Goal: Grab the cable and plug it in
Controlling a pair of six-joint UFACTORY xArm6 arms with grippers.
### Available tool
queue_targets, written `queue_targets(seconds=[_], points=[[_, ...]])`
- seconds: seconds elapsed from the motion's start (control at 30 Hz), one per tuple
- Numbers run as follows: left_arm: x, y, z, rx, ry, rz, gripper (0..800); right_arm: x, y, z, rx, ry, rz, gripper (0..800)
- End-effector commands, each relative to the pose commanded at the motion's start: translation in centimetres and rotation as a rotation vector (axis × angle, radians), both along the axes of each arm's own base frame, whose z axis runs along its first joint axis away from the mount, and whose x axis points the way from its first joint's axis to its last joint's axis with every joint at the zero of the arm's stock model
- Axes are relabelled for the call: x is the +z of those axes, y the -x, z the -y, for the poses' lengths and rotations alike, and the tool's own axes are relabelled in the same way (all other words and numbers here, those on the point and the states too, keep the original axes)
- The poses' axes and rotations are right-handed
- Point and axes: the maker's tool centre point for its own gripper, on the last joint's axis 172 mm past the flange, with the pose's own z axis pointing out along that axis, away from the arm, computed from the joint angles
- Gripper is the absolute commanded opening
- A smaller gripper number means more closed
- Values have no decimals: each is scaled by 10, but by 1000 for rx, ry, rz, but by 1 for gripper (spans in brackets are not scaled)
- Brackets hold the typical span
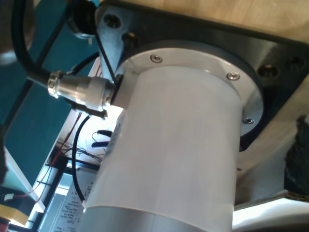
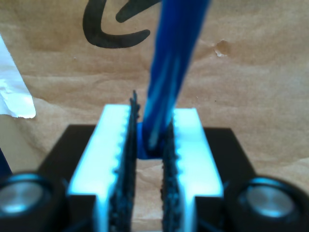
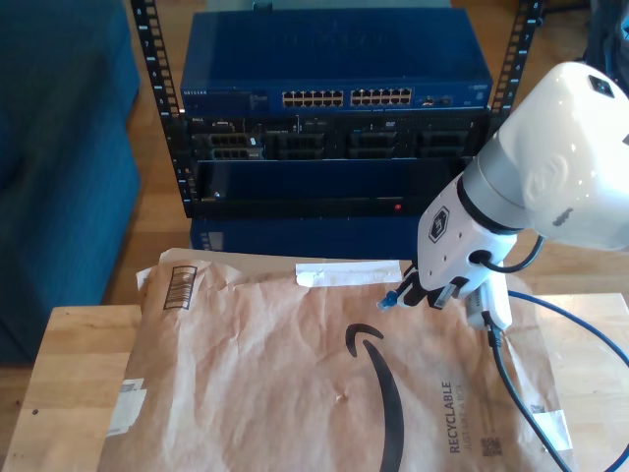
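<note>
Thin bright blue cable [image 2: 166, 82] sits pinched between the white ribbed fingers [image 2: 116, 150] of my second gripper [image 2: 150, 145], jaws closed narrow on it, cable running out past the fingertips. In the exterior view its blue-booted plug end [image 3: 389, 299] pokes out just beside the gripper [image 3: 418, 293], raised over the crumpled brown paper mailer [image 3: 295, 383]; blur hides whether it touches. Mailer lies on a pale wooden table [image 3: 59, 344]. Beyond the gripper stands a black rack with a blue network switch [image 3: 334, 71]. My first gripper: jaws open, its camera faces a white cylindrical arm base [image 1: 178, 140] with a metal connector [image 1: 79, 89].
</note>
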Motion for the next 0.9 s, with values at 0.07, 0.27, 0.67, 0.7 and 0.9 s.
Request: queue_targets(seconds=[0.07, 0.27, 0.67, 0.7, 0.9], points=[[5, 0, -7, 0, -25, 5, 799, 2, 0, 0, -4, -2, 3, 0], [5, 1, -5, -17, -24, 22, 799, -2, 9, 3, 0, 0, -3, 0], [-4, 11, 12, 24, -14, 52, 799, -11, 18, 6, -8, 4, -21, 0], [-5, 11, 10, 24, -28, 53, 799, -11, 18, 6, -8, 4, -21, 0], [-14, 15, 9, 35, -66, 67, 799, -9, 18, 6, -8, 2, -15, 0]])
